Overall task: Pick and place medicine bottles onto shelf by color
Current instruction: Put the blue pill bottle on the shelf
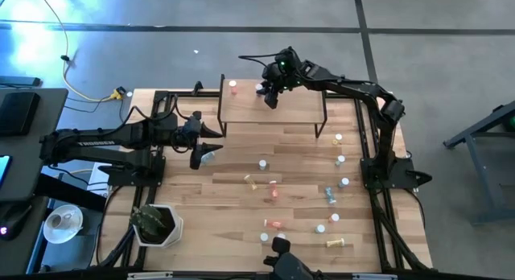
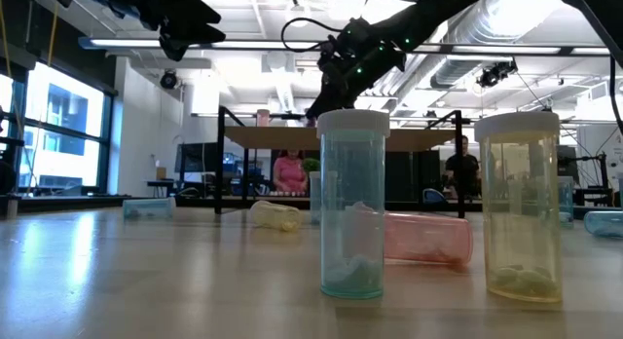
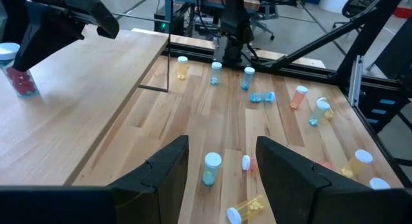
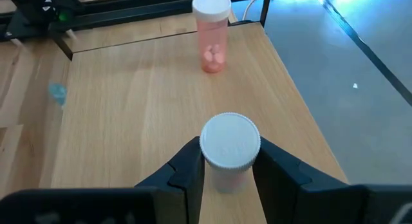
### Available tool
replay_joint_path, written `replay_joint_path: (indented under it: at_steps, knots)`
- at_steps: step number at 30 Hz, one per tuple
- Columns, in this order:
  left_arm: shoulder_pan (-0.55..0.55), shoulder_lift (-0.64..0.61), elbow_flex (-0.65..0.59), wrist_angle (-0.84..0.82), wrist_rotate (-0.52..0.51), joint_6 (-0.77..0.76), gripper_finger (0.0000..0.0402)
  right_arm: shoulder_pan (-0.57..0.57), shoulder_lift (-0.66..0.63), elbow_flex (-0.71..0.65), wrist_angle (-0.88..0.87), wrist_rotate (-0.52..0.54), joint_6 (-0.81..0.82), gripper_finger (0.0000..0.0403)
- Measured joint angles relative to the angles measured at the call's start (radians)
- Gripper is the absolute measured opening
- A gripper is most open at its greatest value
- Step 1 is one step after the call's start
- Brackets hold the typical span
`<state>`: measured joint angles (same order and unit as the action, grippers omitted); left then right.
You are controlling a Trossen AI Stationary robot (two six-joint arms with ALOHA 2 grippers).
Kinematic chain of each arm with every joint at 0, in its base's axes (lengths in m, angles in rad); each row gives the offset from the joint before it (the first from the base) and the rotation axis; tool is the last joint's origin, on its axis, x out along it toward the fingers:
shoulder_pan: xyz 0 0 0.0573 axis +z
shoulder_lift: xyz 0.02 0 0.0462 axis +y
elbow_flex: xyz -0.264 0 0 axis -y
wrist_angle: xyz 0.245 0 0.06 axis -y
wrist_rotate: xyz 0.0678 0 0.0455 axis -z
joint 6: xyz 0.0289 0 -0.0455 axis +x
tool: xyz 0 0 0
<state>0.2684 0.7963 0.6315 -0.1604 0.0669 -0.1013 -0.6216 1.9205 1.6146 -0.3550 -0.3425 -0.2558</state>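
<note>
The shelf (image 1: pixel 273 111) stands at the table's far side, and one pink medicine bottle (image 4: pixel 212 31) stands upright on it near its left far corner. My right gripper (image 4: pixel 230 150) hangs over the shelf's middle, shut on a second white-capped pink bottle (image 4: pixel 230 141). My left gripper (image 3: pixel 222 143) hovers open above the table's left part, in front of the shelf, with nothing between its fingers. Several more bottles, blue, yellow and pink, stand or lie on the tabletop (image 1: pixel 262 163). My right gripper pinches the bottle's body just under the white cap (image 4: pixel 226 176) between its two fingers. The fingers come slanting down from the table's right. The bottle stands upright on the shelf board.
A blue bottle (image 1: pixel 211 157) lies on the table right beside my left gripper. The shelf's black legs (image 1: pixel 326 119) and the black frame (image 1: pixel 366 143) border the table. A potted plant (image 1: pixel 154 224) stands at the near left corner. People sit in the room beyond (image 2: pixel 289 171).
</note>
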Motion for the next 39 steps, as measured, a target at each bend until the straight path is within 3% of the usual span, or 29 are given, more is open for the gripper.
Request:
replay_joint_path:
  at_steps: [8, 24, 39]
  knots:
    - [0.0, 0.0, 0.0, 0.0, 0.0, 0.0, 0.0172, 0.0, -0.001, 0.0, -0.004, -0.001, 0.0, 0.0112]
    - [0.0, 0.0, 0.0, 0.0, 0.0, 0.0, 0.0172, 0.0, -0.001, 0.0, 0.007, 0.026, -0.013, 0.0172]
    - [0.0, 0.0, 0.0, 0.0, 0.0, -0.003, 0.0172, 0.0, -0.004, 0.008, 0.008, 0.026, -0.013, 0.0179]
